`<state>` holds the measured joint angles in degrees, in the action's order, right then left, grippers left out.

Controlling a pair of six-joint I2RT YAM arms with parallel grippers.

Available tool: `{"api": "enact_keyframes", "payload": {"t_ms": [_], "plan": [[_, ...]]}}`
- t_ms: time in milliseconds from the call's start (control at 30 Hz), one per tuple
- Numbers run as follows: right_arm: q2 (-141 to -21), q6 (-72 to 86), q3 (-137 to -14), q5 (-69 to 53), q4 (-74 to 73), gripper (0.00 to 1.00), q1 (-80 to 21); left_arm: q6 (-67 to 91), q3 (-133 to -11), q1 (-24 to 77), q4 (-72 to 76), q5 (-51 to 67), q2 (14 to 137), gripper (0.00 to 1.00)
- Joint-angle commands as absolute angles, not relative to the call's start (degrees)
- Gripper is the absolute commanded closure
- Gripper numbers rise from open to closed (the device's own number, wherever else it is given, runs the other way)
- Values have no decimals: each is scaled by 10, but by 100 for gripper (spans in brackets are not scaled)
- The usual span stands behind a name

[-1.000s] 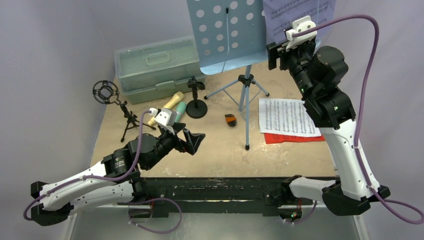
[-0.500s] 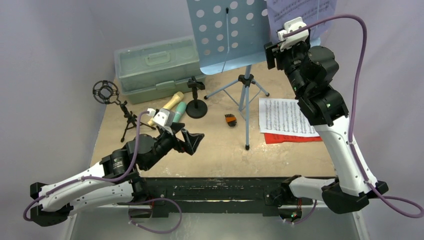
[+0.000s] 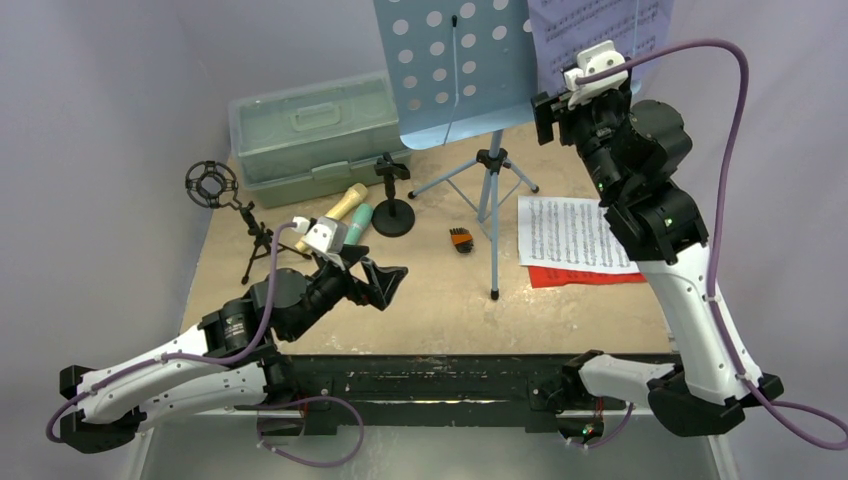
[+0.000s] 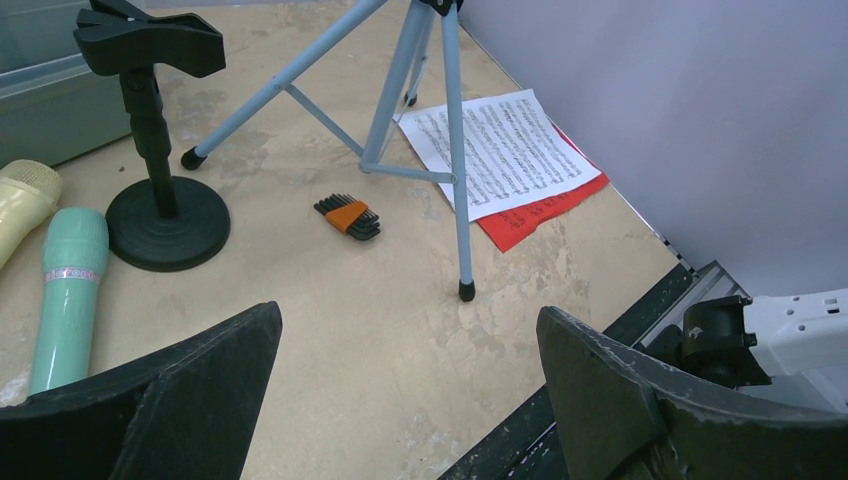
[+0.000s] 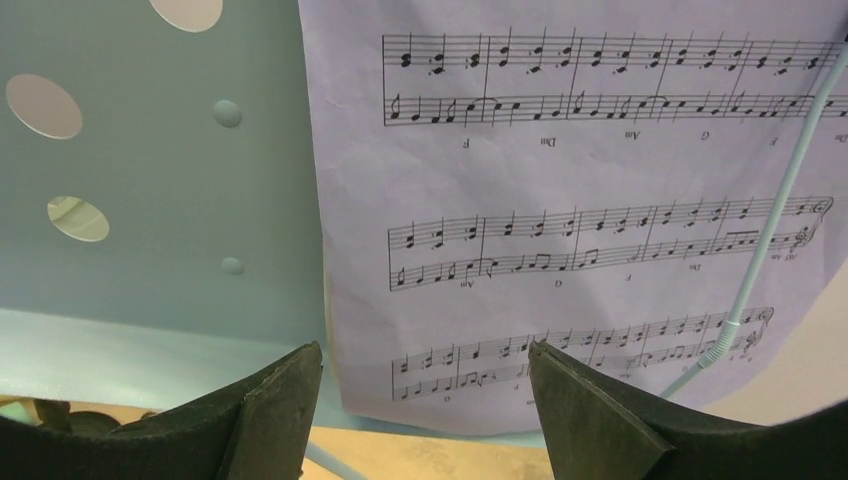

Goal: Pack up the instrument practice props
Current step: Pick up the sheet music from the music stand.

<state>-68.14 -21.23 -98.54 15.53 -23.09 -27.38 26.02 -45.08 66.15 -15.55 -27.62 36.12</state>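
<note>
The light-blue perforated music rack (image 3: 455,70) stands at the back on tripod legs (image 4: 455,150). A purple music sheet (image 5: 560,200) rests on it. My right gripper (image 5: 425,365) is open just in front of that sheet's lower left corner, gripping nothing. The white sheet (image 3: 575,235) lies on the red sheet (image 3: 585,277) at the right. Tan (image 3: 340,208) and teal (image 4: 65,290) microphones lie beside the round-base holder (image 4: 160,215). The ring-top tripod holder (image 3: 225,205) stands at the left. My left gripper (image 4: 410,330) hangs open and empty high over bare table.
A pale green lidded case (image 3: 310,135) sits shut at the back left. A small orange-and-black key set (image 4: 347,215) lies between the round-base holder and the rack's legs. The table's near edge and black rail (image 3: 430,370) run on the near side of my left gripper.
The right gripper shifted slightly left and up, then came back right, staying at the purple sheet; its jaws narrowed a little and widened again. The left arm has held still.
</note>
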Motion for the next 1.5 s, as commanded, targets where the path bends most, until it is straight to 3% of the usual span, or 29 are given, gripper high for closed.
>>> {"api": "enact_keyframes", "payload": {"t_ms": [0,700,833,1000,1233,1467], "plan": [[-669,-223,-979,160,-219,21,-277,267,-444,664,-141,-281,356,0],[-695,-241,-981,204,-194,29,-277,269,-441,664,-146,-283,343,0],[-699,-243,-987,202,-195,42,-277,268,-442,664,-148,-283,343,0],[-696,-244,-984,194,-199,70,-277,268,-441,664,-150,-285,341,0],[-691,-249,-986,163,-216,98,-277,268,-442,664,-149,-285,341,0],[-671,-252,-986,-27,-292,100,-277,270,-441,664,-150,-282,338,0]]}}
